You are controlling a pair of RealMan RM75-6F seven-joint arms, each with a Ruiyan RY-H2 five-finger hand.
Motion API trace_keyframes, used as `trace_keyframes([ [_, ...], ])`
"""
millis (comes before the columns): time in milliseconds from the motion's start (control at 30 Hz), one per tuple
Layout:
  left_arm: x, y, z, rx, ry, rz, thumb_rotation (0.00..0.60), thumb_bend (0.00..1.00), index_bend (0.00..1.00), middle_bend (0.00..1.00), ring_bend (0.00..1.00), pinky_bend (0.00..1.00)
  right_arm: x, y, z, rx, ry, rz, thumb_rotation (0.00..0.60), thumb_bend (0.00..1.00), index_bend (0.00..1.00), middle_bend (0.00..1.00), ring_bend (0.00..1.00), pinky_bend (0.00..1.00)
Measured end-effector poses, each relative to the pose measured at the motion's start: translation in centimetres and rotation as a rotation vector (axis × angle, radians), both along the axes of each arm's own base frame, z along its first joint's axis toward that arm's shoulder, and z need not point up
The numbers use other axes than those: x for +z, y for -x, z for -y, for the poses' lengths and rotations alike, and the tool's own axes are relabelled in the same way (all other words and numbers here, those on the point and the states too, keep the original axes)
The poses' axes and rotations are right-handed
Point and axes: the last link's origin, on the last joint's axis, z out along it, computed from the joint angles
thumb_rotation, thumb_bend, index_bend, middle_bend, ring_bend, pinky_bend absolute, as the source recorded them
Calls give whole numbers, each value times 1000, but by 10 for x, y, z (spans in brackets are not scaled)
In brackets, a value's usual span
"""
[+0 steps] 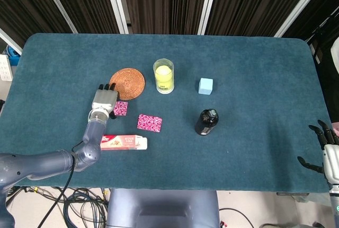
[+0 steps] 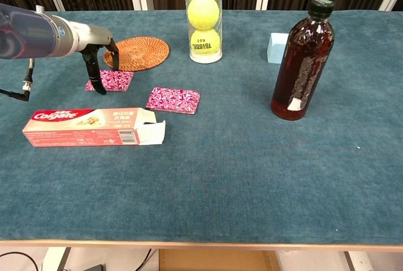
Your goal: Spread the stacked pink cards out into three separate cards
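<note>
Chest view: our left hand (image 2: 94, 53) presses fingertips on one pink card (image 2: 111, 80), holding nothing; our right hand (image 1: 327, 154) hovers open above the table (image 1: 254, 69) edge.

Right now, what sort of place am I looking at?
Probably a robot test lab: a cloth-covered table before dark curtains, set with unrelated household items such as a toothpaste box and a bottle.

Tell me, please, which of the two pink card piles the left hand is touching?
The pile next to the woven coaster: the left hand has its fingers on that pink pile. The other pink pile lies apart, untouched.
</note>
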Motion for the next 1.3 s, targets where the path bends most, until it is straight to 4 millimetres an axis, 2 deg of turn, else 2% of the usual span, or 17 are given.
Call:
trace_keyframes([
  [600,-2,-1,-2,2,-5,-4,600,171,431,89,0,0,0,1,1,-4,-2,1,600,113,183,63,126,236],
  [1033,-3,-1,-2,3,-5,-12,600,250,456,90,0,0,-1,1,1,-6,-7,3,600,113,184,63,126,236],
  [1300,-2,-2,-2,4,-8,-11,600,251,459,92,0,0,-1,1,1,-8,-10,4,600,113,185,63,126,236],
])
